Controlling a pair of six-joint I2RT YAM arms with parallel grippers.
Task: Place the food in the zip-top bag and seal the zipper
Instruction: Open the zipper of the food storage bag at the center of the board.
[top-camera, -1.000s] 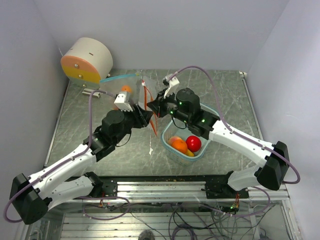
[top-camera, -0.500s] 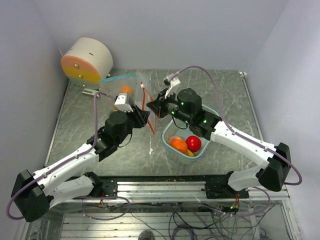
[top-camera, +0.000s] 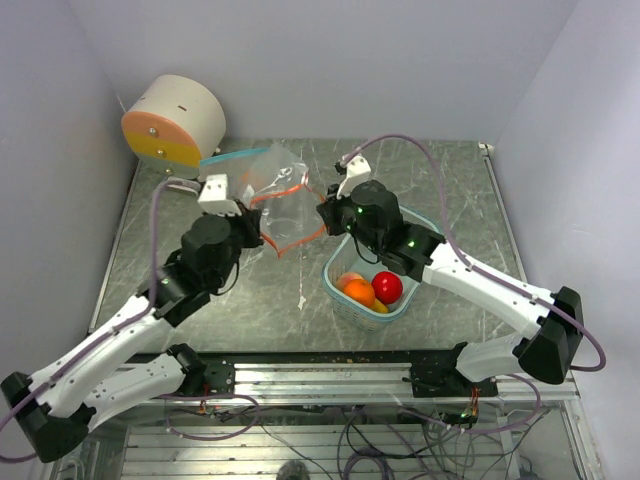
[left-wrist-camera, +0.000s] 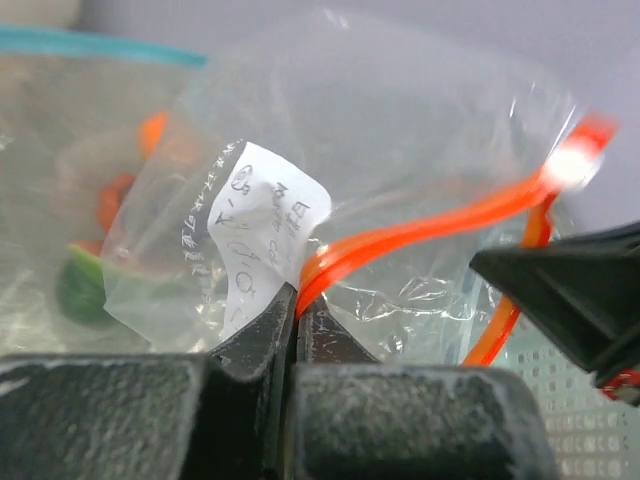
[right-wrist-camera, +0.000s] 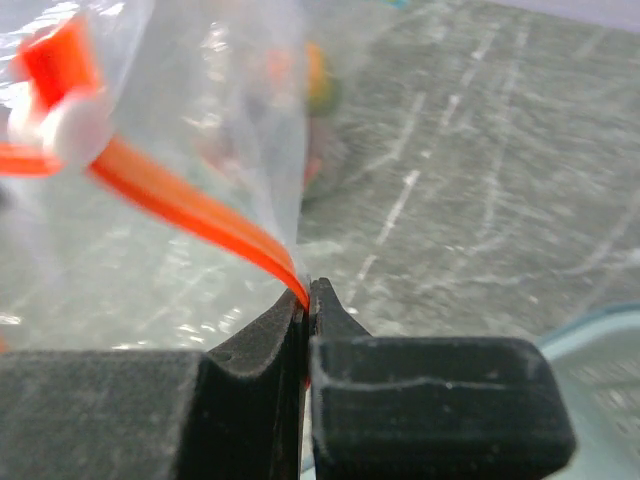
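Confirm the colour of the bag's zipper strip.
Orange-red zipper strip on the clear bag; it shows best in the left wrist view.

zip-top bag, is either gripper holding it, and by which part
Both: the left gripper and the right gripper each pinch the zip-top bag by its orange zipper strip.

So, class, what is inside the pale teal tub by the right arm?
A red ball-shaped fruit, an orange one and a sliver of yellow show in the tub. The right arm covers the tub's far part, so anything there is hidden.
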